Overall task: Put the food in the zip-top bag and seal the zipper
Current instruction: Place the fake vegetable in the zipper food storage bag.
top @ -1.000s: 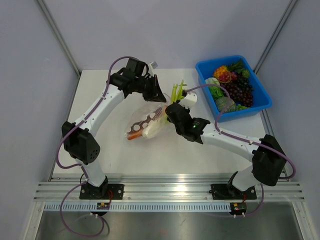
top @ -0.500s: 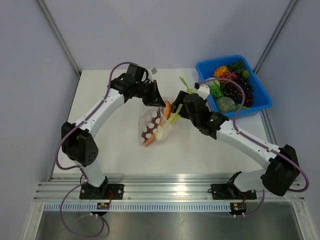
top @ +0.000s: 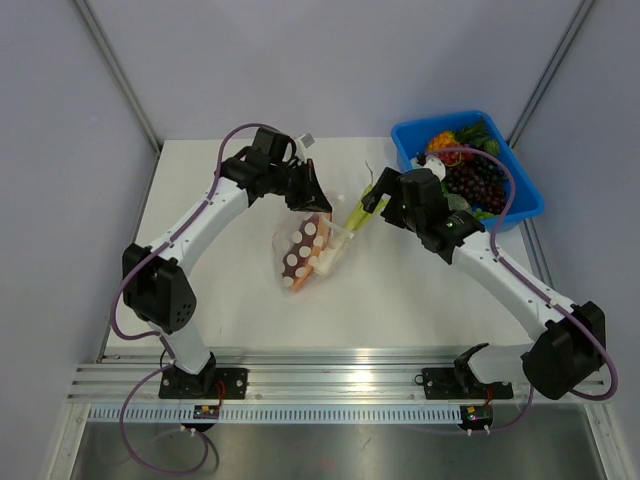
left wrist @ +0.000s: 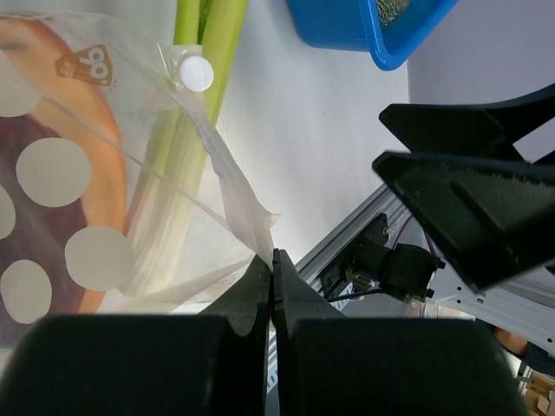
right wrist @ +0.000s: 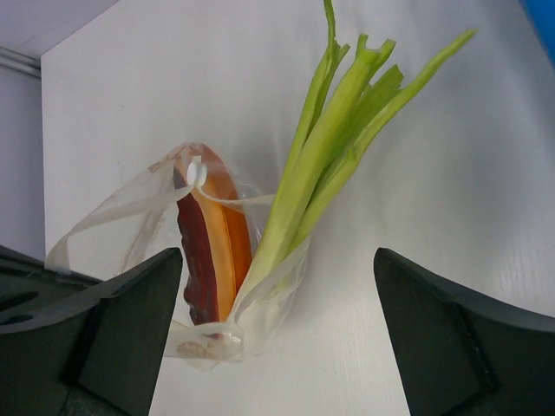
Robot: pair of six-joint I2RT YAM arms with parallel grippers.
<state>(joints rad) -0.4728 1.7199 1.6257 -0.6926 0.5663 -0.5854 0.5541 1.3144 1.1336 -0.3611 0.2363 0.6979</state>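
Counter has free room from 6 to 9 o'clock. Blue bin fills the 2 o'clock corner. Zip-top bag lies mid-counter, mouth open toward 1 o'clock. Leek has its stalk inside and leaves sticking out. Orange-and-dark-red piece sits inside beside it. Left fingers are pinched together on the bag's edge. Right fingers are spread wide, gripping nothing.

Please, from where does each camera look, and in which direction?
Top external: above, behind the bases, looking down on both arms, the zip-top bag and blue bin.
Left wrist: along the left gripper, shut on the bag's edge.
Right wrist: down past the open right gripper at the leek.
Wrist views share bag and leek.
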